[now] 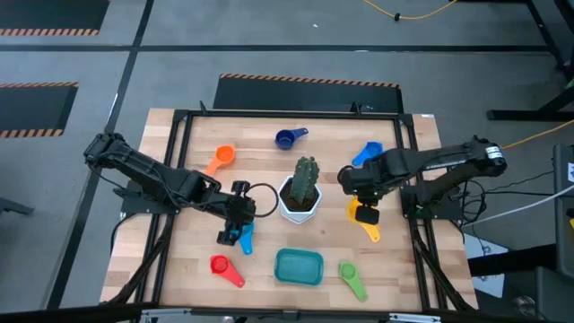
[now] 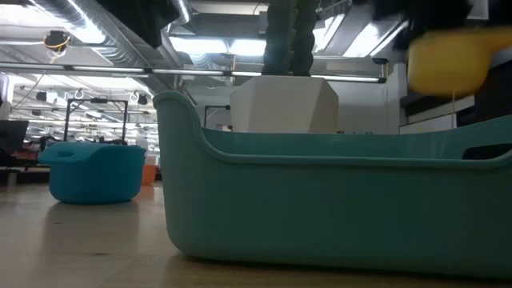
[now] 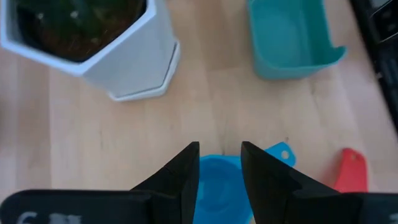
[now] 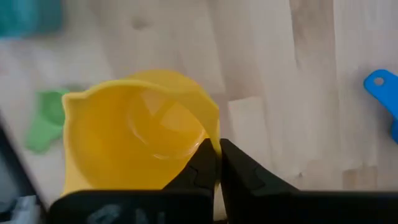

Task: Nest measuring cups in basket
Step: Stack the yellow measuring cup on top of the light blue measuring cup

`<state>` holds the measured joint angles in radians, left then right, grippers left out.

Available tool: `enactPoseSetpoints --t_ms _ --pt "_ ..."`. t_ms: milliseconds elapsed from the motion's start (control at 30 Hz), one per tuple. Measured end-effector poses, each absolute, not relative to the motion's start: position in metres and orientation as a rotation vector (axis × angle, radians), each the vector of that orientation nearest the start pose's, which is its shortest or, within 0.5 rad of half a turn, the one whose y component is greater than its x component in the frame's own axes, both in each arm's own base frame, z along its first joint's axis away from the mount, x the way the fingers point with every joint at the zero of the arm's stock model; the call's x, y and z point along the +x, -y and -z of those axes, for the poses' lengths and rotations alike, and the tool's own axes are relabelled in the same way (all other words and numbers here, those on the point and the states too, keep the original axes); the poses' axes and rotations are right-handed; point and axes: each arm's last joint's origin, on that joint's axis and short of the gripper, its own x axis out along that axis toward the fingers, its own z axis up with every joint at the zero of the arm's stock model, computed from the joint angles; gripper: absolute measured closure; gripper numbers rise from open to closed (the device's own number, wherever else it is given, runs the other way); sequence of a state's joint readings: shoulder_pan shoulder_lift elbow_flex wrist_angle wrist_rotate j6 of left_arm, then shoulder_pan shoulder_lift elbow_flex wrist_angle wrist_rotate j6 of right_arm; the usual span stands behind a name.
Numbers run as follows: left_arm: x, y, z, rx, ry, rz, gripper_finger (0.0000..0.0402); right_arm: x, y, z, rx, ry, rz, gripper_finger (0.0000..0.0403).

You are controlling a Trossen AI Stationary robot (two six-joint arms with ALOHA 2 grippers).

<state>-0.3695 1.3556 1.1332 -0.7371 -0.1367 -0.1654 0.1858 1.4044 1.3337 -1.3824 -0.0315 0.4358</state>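
My right gripper is shut on the yellow measuring cup, which hangs high above the table, right of the cactus pot. My left gripper is open and hovers high above the light blue cup, which sits on its base on the table left of the teal basket. The basket rests flat near the table's near edge. The red cup, green cup, orange cup, dark blue cup and blue cup lie on the wood. My right gripper pinches the yellow cup's wall at its rim, one finger on the inner side and the other on the outer side. The fingers come from above. The cup is lifted clear of the table, its handle pointing toward the near edge.
The white pot with the green cactus stands in the middle of the table between both arms. A black cable loops from the left gripper. Bare wood shows between the basket and the pot.
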Motion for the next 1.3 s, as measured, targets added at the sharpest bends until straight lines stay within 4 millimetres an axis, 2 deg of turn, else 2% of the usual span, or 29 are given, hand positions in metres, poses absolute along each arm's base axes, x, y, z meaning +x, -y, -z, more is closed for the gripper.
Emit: enactPoseSetpoints --t_ms 200,467,600,733,1000,1300 --pt "0.256 0.109 -0.292 0.066 -0.857 0.181 0.029 0.229 -0.073 -0.361 0.275 -1.303 0.06 0.039" --pt "0.269 0.131 -0.319 -0.012 -0.494 0.145 0.029 0.226 -0.095 -0.406 0.176 -1.004 0.059 0.0391" --pt "0.272 0.136 -0.335 0.006 -0.332 0.092 0.029 0.225 -0.098 -0.423 0.046 -0.853 0.108 0.0391" --pt "0.273 0.138 -0.36 0.083 -0.194 -0.013 0.029 0.229 -0.098 -0.442 -0.088 -0.673 0.163 0.039" --pt "0.269 0.131 -0.413 0.201 -0.035 -0.282 0.029 0.244 -0.098 -0.482 -0.306 -0.321 0.27 0.0391" --pt "0.259 0.119 -0.462 0.225 0.114 -0.494 0.029 0.27 -0.084 -0.496 -0.392 -0.183 0.544 0.0391"
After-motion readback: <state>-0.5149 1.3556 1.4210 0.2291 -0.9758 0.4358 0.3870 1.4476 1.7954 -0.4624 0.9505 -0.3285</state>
